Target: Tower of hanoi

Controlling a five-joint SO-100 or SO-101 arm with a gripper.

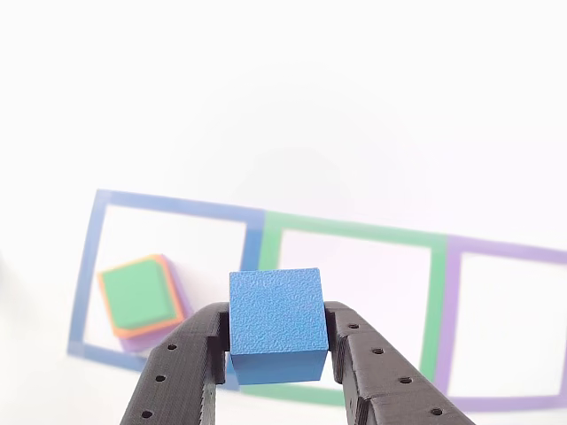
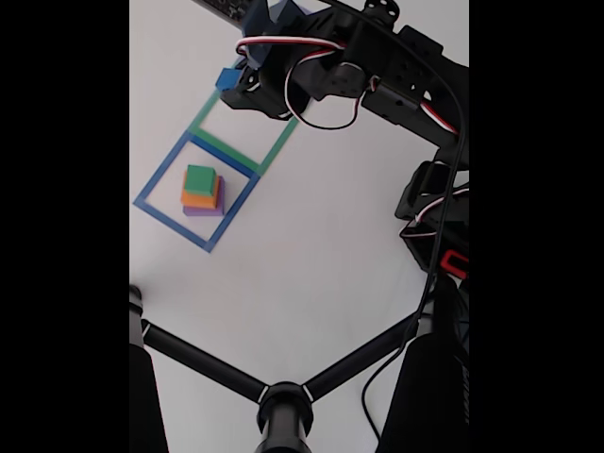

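**Blue cube up in the jaws, other three stacked in the blue square**

While the gripper pokes up from the bottom edge of the other view, its two black fingers are clamped on the sides of the blue cube, which sits dead centre low in the frame, over the line where the blue outline meets the green outline. The purple outline is off at the right.

In the fixed view the arm reaches in from the upper right corner, stretched leftward along the top edge with red and white wires looping off it, and the cube is a small blue speck at its tip near the top left.

The remaining stack sits inside the blue outline, left of centre in both views: green block on the orange block on the purple block, each turned a bit off from the one below. It's well apart from the cube.

A black tripod-looking stand fills the bottom of the fixed view.
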